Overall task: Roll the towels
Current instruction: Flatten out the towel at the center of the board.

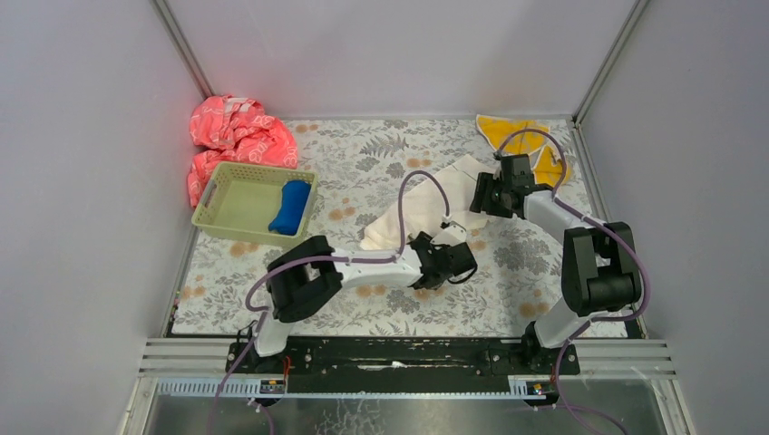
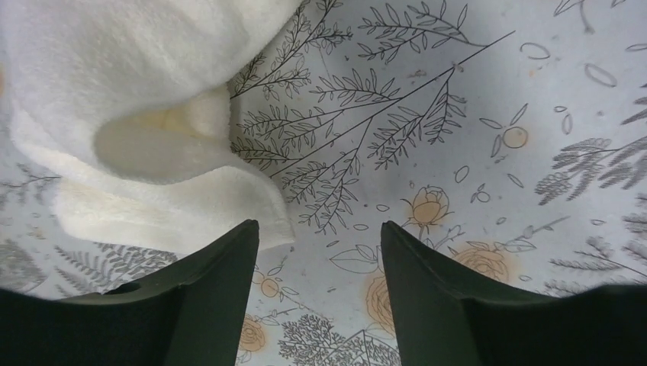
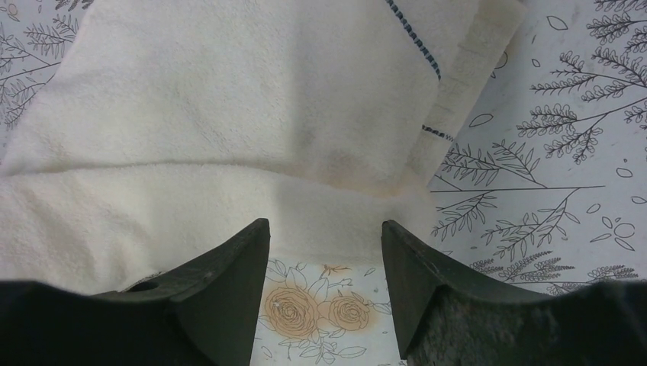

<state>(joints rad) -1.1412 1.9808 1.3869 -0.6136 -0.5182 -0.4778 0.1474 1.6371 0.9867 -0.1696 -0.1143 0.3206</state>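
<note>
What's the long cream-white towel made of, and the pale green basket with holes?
The long cream-white towel looks like soft terry cloth: fuzzy matte nap, stitched hem. The pale green latticed basket is probably hard plastic: moulded holes in its walls.

The right arm [image 1: 544,210] covers part of the yellow-orange towel [image 1: 497,127]; wrist views crop the cream towel [image 3: 229,99].

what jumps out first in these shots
The bright pink cloth bunched in the far left corner grabs the eye first, then the blue towel lying in the green basket beside it. Mid-table, the cream towel lies between the two arms, with the left pincer and right pincer open by its ends. A yellow towel lies in the far right corner.
</note>
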